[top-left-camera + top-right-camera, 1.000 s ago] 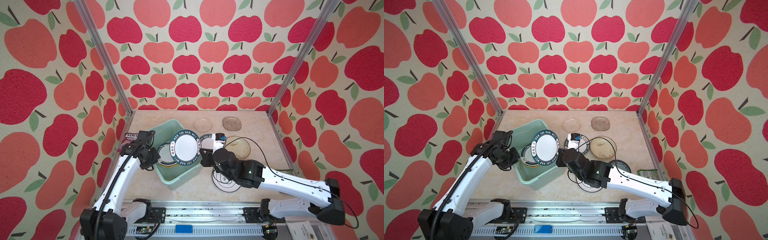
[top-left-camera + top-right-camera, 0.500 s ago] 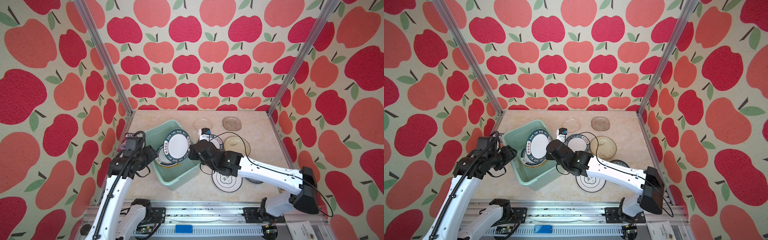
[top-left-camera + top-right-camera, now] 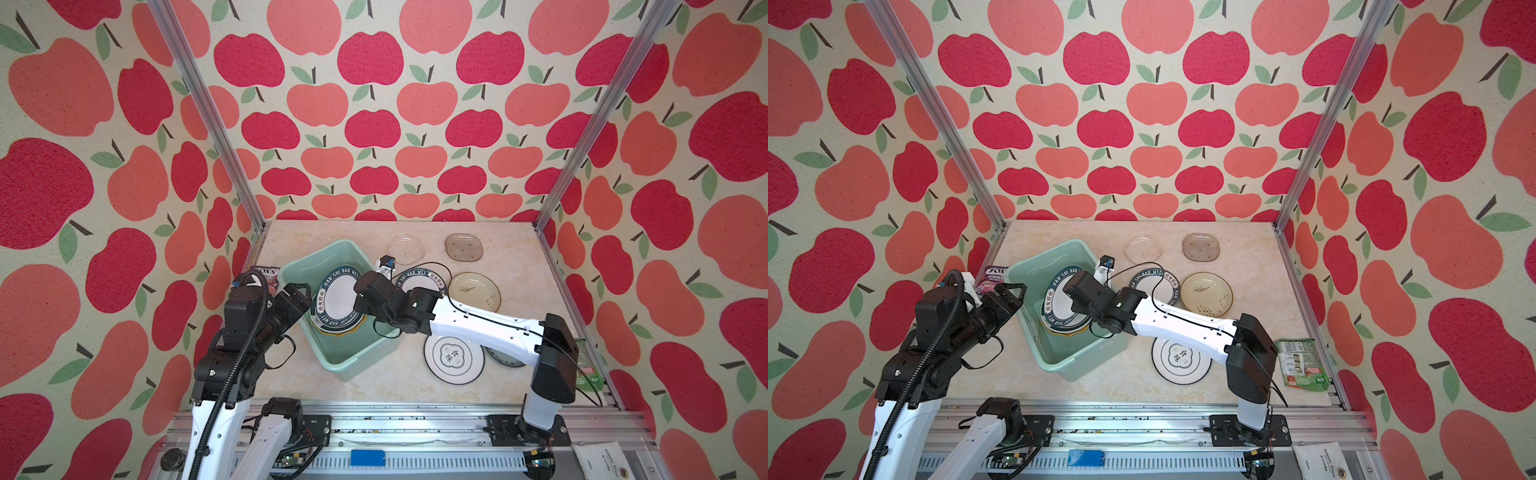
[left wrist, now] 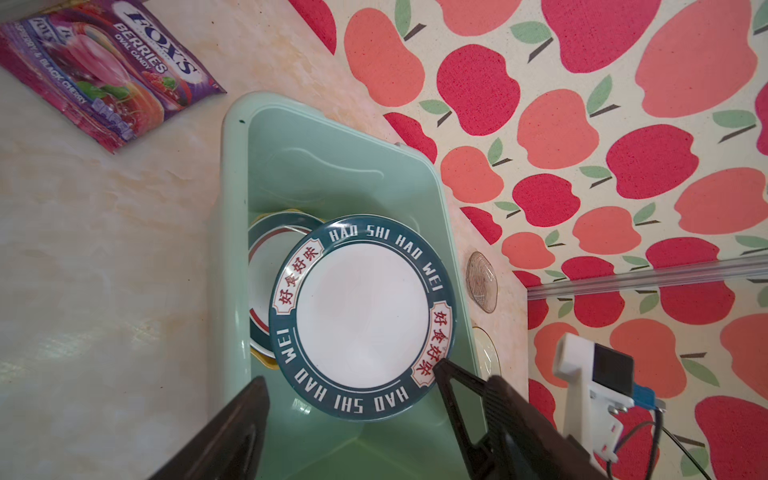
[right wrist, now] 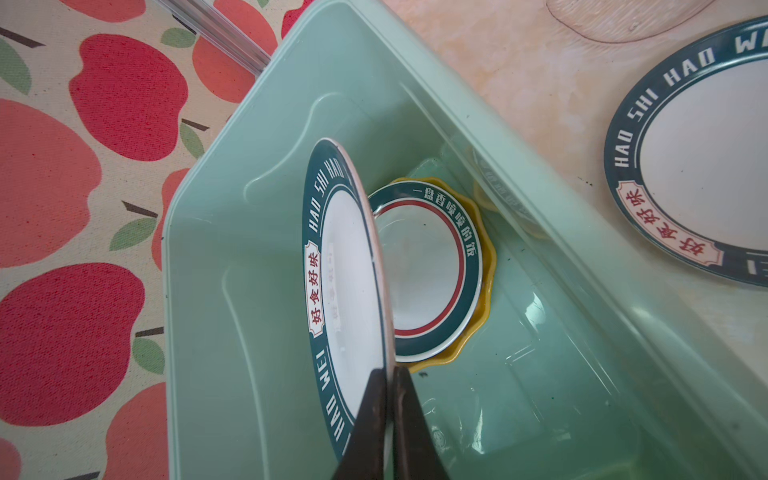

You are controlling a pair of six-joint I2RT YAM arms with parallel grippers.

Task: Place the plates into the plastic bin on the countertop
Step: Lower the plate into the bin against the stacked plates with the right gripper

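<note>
lettered plate [image 3: 338, 297] tilted inside plastic bin [image 3: 351, 366] near countertop [image 3: 498, 249] left edge, above two stacked plates [image 5: 428, 274] | right gripper [image 5: 388, 386] pinches its rim | left gripper [image 3: 299, 296] spread, empty, beside bin | step: depositing | next: lower flat, release gently

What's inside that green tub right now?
In the plastic bin, the right gripper holds a dark-rimmed lettered plate tilted on edge. Below it a red-ringed plate lies on a yellow scalloped plate. Anything under the yellow one is covered.
</note>
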